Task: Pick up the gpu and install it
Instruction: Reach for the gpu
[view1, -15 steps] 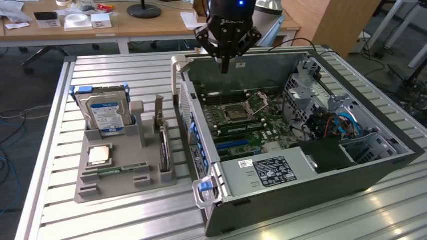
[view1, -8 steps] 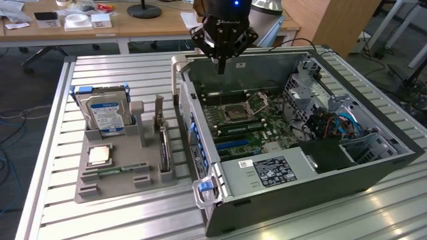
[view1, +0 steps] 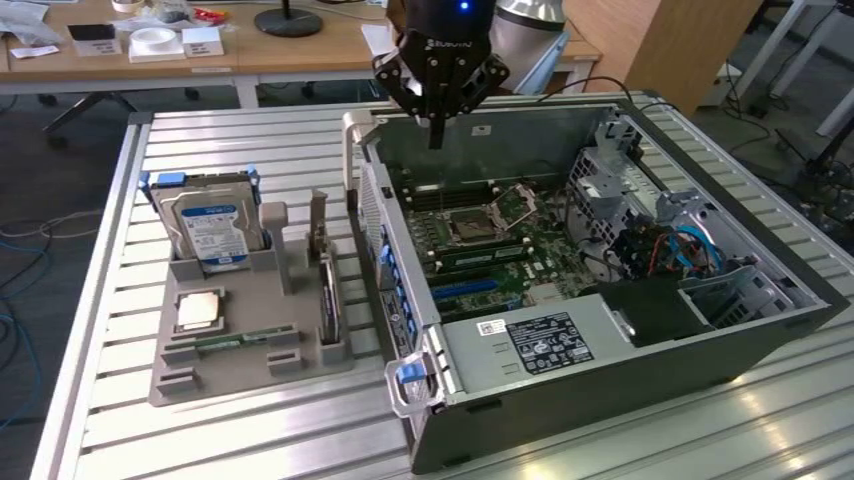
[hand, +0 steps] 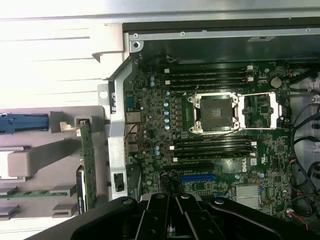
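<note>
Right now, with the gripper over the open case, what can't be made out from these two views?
- gpu: exterior view, standing edge-on in the grey tray, so its faces barely show.
- Part of the motherboard: wrist view, covered by the gripper body.
- Hard drive label text: exterior view, too small to read.
- Arm above the gripper: exterior view, cut off by the top edge.

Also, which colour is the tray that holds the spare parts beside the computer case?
Grey, plain. The tray shows best in the exterior view.
</note>
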